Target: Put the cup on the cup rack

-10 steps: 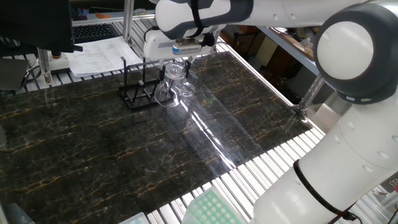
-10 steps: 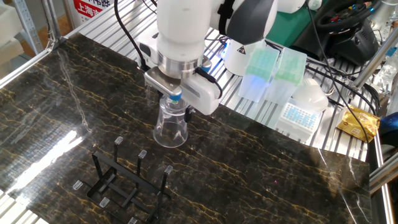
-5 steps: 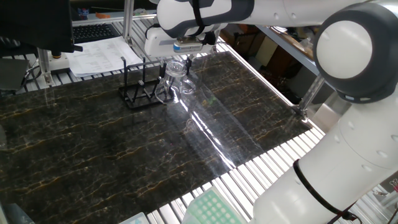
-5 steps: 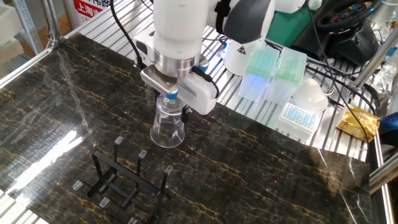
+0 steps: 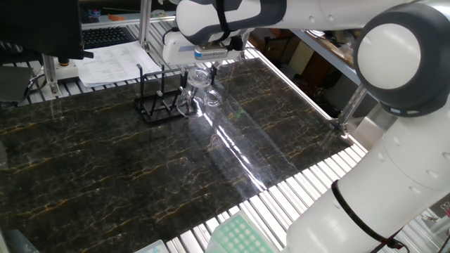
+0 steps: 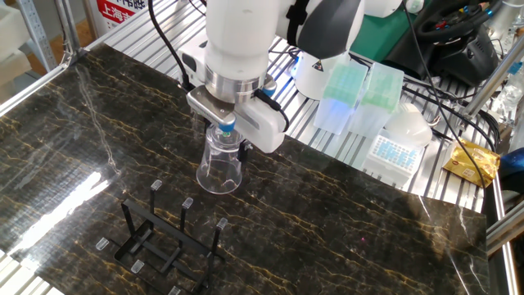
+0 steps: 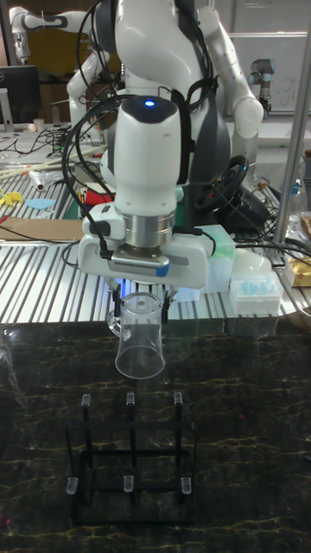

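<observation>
The small colourless glass mug point(image 6: 220, 170) hangs upside down in the air, mouth pointing down and slightly flared, base uppermost, its handle just showing at one side. The small black wire rack point(image 7: 130, 467) stands on the dark marble tabletop just beside and below it, thin pegs upright, all bare.

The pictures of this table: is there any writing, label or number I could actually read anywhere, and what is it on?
Red sign behind the table, top edge of the other fixed view: white Chinese characters, cropped, but 上海 (Shanghai) can be read.
Printed papers beside the keyboard: text too small to read.
Yellow packet at the right: print too small to read.
Small white-and-blue label on the end effector: print too blurred to read.
Cup and rack: no writing shows.
</observation>
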You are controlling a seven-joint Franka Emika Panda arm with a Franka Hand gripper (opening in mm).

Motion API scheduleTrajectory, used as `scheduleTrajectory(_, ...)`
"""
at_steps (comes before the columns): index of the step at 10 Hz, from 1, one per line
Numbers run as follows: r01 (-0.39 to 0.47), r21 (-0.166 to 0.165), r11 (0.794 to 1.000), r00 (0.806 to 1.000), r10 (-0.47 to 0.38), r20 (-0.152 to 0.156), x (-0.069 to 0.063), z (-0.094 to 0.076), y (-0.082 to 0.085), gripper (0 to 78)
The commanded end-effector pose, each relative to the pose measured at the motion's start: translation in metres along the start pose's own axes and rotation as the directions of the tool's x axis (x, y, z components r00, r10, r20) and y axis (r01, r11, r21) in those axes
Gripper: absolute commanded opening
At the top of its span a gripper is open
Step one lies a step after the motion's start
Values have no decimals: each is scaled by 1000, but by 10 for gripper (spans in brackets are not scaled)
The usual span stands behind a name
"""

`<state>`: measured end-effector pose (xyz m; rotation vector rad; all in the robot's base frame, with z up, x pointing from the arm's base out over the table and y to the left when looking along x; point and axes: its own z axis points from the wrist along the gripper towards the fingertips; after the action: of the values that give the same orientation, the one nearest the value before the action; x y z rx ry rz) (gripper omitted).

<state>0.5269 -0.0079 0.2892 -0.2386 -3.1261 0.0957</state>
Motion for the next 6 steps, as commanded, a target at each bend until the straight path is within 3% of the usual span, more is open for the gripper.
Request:
scheduleTrajectory(1,-5,-21,1000,999,6,48,-2,-3,0,12)
scheduleTrajectory(3,-3,-20,1000,999,4,54,-7,-5,-1,12)
scheduleTrajectory(6,1,-18,1000,999,0,53,-30,-8,-6,12)
